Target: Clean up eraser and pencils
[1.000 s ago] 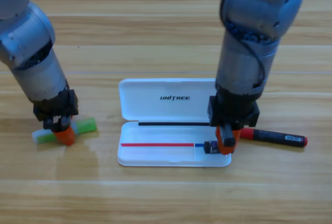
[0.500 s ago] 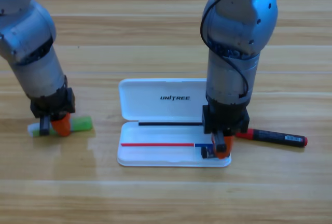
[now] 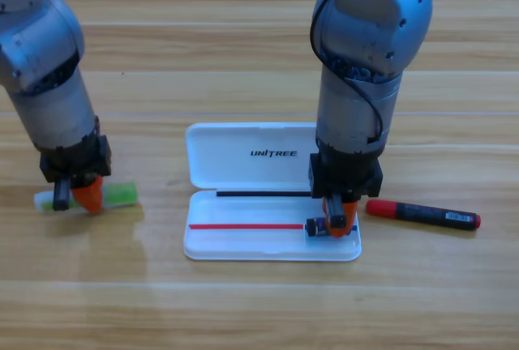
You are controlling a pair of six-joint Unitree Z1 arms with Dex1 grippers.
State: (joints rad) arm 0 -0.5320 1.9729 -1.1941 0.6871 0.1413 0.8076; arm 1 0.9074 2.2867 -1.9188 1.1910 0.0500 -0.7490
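Pencils and eraser first, by size of what surrounds them: the wooden table (image 3: 243, 309) carries everything, and two grey arms reach down onto it from the top edge. The right arm (image 3: 365, 66) stands over the right end of the open white case (image 3: 243, 160), whose lid lies flat toward the back and whose tray lies toward the front. The left arm (image 3: 45, 83) comes down at the left side of the table, well apart from the case.

The red-and-black pen (image 3: 423, 214) lies flat on the table just right of the case, red cap end toward the tray, nothing touching it. The green bar (image 3: 113, 195) lies at the far left, its white end poking out left of the left gripper (image 3: 77, 196), which sits down on the bar and appears clamped on it.

The right gripper (image 3: 336, 219) points down into the tray's right end, closed on the small black eraser (image 3: 318, 227), which sits inside the tray at its right end.
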